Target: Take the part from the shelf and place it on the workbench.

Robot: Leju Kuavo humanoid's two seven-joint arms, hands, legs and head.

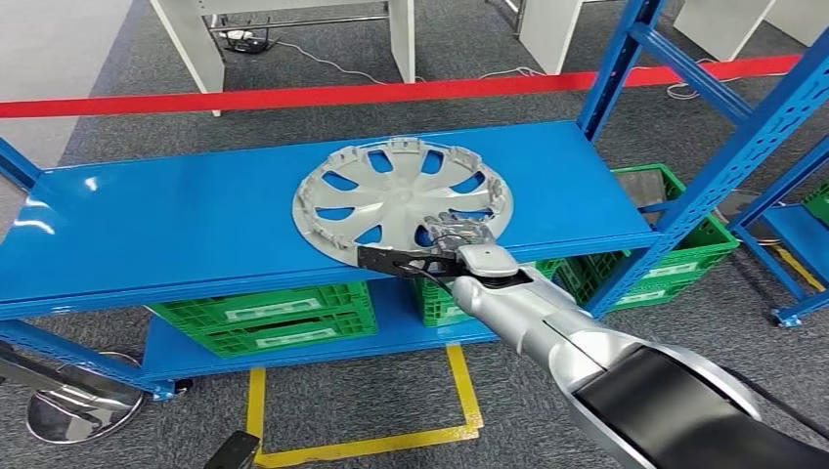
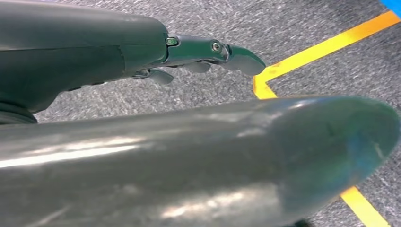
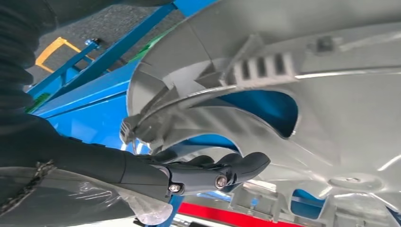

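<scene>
Workshop or storeroom. Big blue metal shelf (image 1: pixel 293 210) on grey carpet floor (image 1: pixel 117 132). Green plastic crates (image 1: pixel 264 318) under shelf. Yellow tape lines (image 1: pixel 362 445) mark floor. Red barrier tape (image 1: pixel 293 98) stretched behind shelf. White table legs (image 1: pixel 196 44) and cables (image 1: pixel 293 49) further back.

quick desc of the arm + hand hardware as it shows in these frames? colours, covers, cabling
Right arm: glossy silver shell, black section nearer the body, light grey wrist cap, thin black cable at the wrist. Right hand: grey, many-fingered, over a black bracket; in the right wrist view its fingers are dark with small metal pins. Left hand: dark smooth cover, dark fingers with the same pins.
</scene>
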